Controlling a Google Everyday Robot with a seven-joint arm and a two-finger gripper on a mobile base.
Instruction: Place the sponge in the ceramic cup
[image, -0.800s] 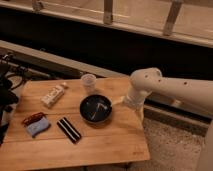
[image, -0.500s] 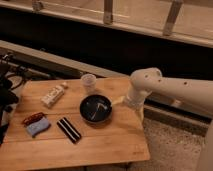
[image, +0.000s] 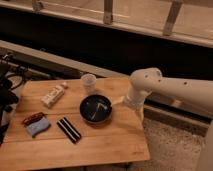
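The sponge (image: 38, 126) is a blue pad lying flat near the left front of the wooden table (image: 110, 145). The ceramic cup (image: 88, 82) is pale and stands upright near the table's back edge, right of centre. My white arm (image: 145, 85) reaches in from the right and bends down at the table's right edge. My gripper (image: 119, 102) is low beside the right rim of a black bowl, far from the sponge and a little to the right front of the cup.
A black bowl (image: 95, 109) with something pale inside sits in the middle of the table. A white packet (image: 53, 95) lies at the back left. A reddish-brown item (image: 33, 118) touches the sponge's far side. A black striped bar (image: 69, 130) lies beside the sponge.
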